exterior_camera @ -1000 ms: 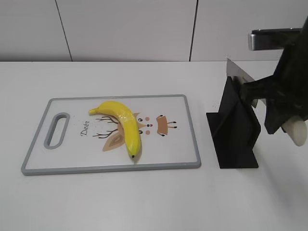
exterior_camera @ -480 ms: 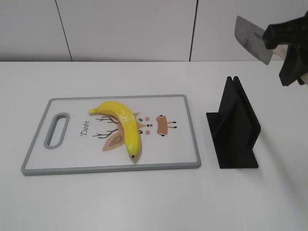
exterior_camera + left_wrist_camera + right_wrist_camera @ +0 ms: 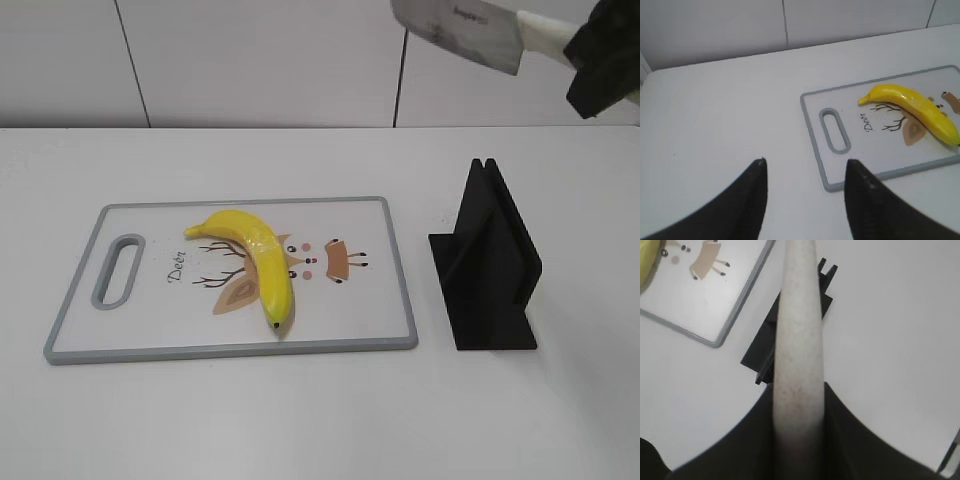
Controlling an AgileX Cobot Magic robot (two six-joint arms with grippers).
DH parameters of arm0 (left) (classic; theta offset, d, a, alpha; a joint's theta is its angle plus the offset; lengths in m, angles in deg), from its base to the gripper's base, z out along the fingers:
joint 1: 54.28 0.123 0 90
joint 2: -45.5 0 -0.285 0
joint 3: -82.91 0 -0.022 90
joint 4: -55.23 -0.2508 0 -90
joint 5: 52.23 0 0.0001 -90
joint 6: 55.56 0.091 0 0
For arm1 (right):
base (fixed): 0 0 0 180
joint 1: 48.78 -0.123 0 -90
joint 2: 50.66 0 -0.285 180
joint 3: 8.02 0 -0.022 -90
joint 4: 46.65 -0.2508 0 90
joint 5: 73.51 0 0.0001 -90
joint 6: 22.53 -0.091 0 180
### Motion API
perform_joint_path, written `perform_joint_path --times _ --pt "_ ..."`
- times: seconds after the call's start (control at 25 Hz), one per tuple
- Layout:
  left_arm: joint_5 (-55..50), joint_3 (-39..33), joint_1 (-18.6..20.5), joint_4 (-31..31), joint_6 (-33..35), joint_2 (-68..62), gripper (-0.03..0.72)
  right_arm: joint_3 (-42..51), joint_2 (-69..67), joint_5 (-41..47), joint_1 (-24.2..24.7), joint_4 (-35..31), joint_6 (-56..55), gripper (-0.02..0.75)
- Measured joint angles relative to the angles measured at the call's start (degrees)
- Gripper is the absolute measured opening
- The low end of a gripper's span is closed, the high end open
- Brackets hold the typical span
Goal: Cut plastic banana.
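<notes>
The yellow plastic banana (image 3: 255, 260) lies whole on the grey-rimmed cutting board (image 3: 400, 290), dark tip toward the front; it also shows in the left wrist view (image 3: 915, 107). My right gripper (image 3: 600, 60) is shut on the white handle (image 3: 797, 340) of a cleaver (image 3: 460, 30), held high at the top right, blade pointing left, above and right of the board. My left gripper (image 3: 805, 172) is open and empty, over bare table left of the board (image 3: 815, 135).
A black knife stand (image 3: 490, 270) sits empty on the table right of the board; it also shows in the right wrist view (image 3: 767, 352), below the handle. A white wall runs behind the table.
My right gripper lifted the cleaver out of the black stand and raised it up and leftward to the top of the exterior view. Banana and board have not moved.
</notes>
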Motion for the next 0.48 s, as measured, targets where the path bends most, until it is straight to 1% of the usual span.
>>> perform_joint_path --times 0.12,0.28,0.36,0.48 --pt "5.73 1.81 0.00 1.41 4.77 -7.92 0.489 -0.25 -2.44 -1.44 0.00 0.00 10.45 0.169" --pt "12.24 5.34 0.00 4.83 12.92 -20.33 0.561 -0.36 -5.70 -5.58 0.00 0.00 23.76 0.169" --pt "13.60 7.78 0.00 6.58 16.84 -26.86 0.590 -0.43 -7.45 -7.41 0.00 -0.16 29.90 0.169" --pt "13.76 12.83 0.00 9.93 24.54 -36.68 0.603 -1.44 -10.61 -8.19 0.00 -1.84 39.71 0.169"
